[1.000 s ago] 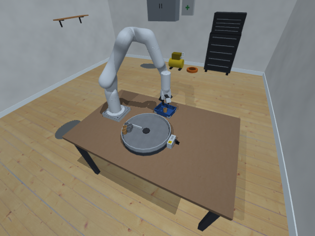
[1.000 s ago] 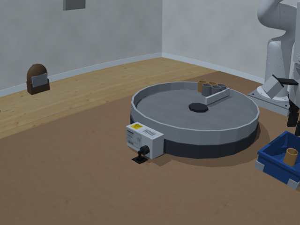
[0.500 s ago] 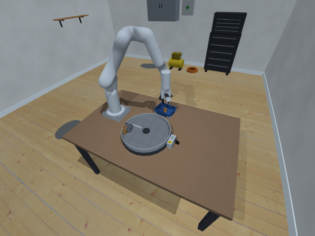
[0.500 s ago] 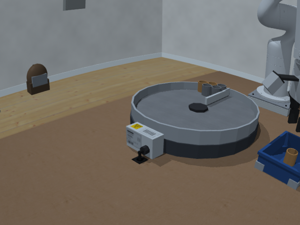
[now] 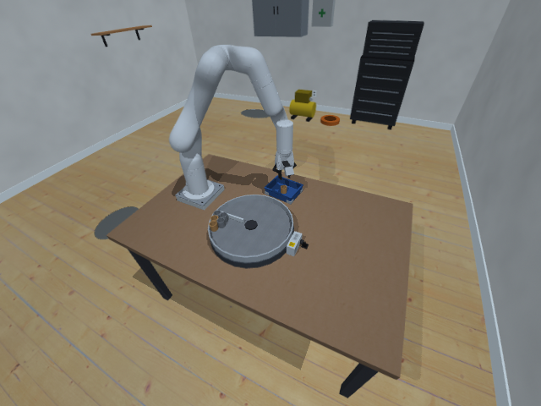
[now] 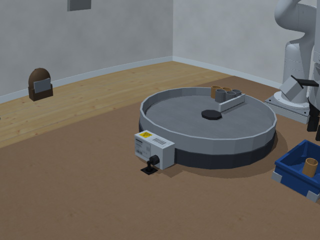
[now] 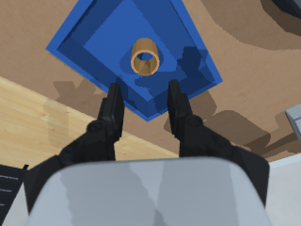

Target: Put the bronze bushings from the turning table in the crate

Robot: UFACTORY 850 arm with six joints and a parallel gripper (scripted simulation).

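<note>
The fingers stand spread with nothing between them, the gripper [image 7: 143, 101] hanging above the blue crate [image 7: 82, 44], where one bronze bushing [image 7: 145, 56] stands upright at frame centre; on the turning table [image 5: 279, 244], at its left rim, two more bronze bushings [image 5: 213, 225] sit beside the steel bushings [image 5: 222, 219]

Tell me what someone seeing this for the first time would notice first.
Probably the tall white arm arching over the brown table, its pincer hanging open and holding nothing above the blue crate, where one bronze bushing stands upright. Next, the big grey turning table mid-table, with a cluster of bronze and steel bushings near its rim beside a small bar.
</note>
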